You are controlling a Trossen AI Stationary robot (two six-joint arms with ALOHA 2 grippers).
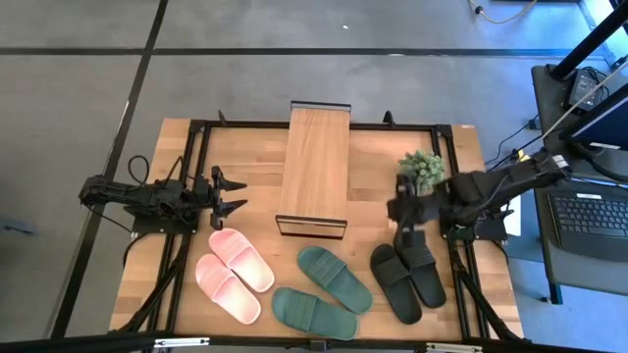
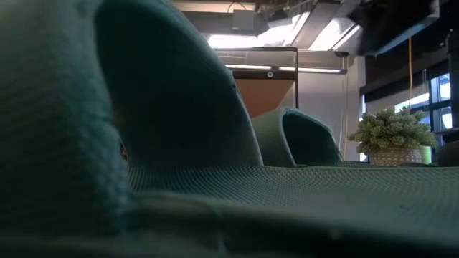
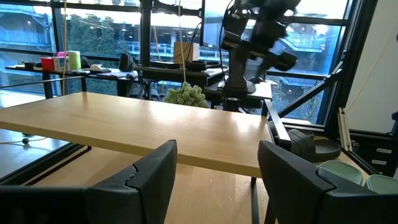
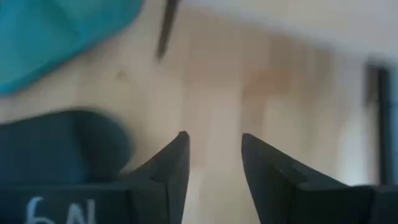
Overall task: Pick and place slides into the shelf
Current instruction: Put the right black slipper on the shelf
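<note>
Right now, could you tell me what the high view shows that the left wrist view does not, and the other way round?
Only the high view shows the pink slides. Only the left wrist view shows the windows beyond the table and the left gripper open from behind. Both show the shelf, the potted plant and the right arm.

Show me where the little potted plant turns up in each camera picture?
High view: potted plant on the table's right side, right of the shelf.
Low view: plant at far right.
Left wrist view: plant beyond the shelf board.
Right wrist view: not in it.
Shared landmark: the shelf.
</note>
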